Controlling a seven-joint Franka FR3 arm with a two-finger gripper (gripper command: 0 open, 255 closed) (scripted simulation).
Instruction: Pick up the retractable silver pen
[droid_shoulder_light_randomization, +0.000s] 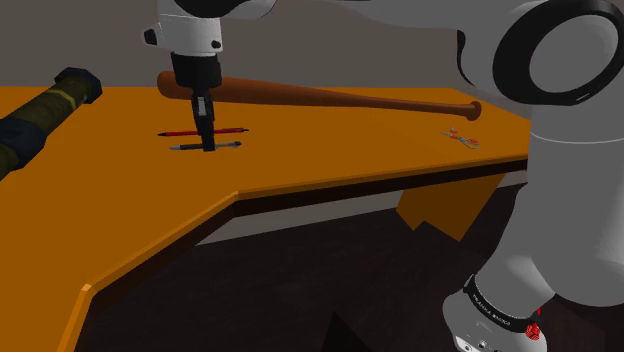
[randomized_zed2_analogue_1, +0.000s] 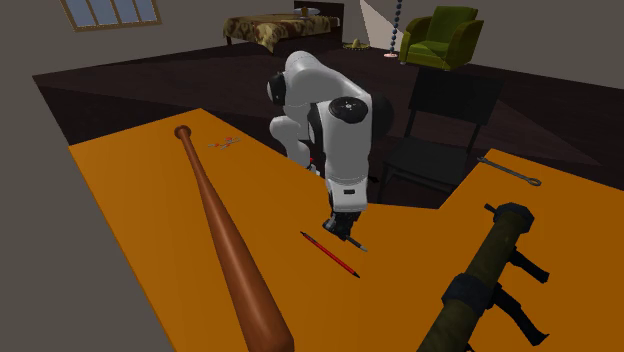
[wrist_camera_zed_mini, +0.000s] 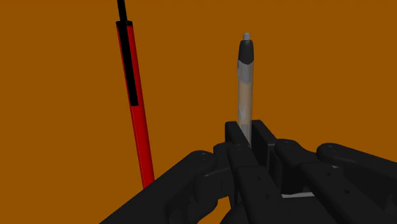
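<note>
The tool (droid_shoulder_light_randomization: 208, 144) is squeezing the silver pen (droid_shoulder_light_randomization: 228, 145) tight between its two fingers, in the upper left of the shoulder view. The pen is lying flat on the orange worktop (droid_shoulder_light_randomization: 350, 150), beside a red pen (wrist_camera_zed_mini: 137, 121). Grabbing looks done; lifting is left.

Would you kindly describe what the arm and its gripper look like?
The arm is built of white rounded shells with dark rings at the joints. A black band with small white lettering and a red mark circles one link. The gripper is all black, with two blocky fingers.

The gripper (wrist_camera_zed_mini: 245, 132) hides the near end of the silver pen (wrist_camera_zed_mini: 245, 89).
</note>
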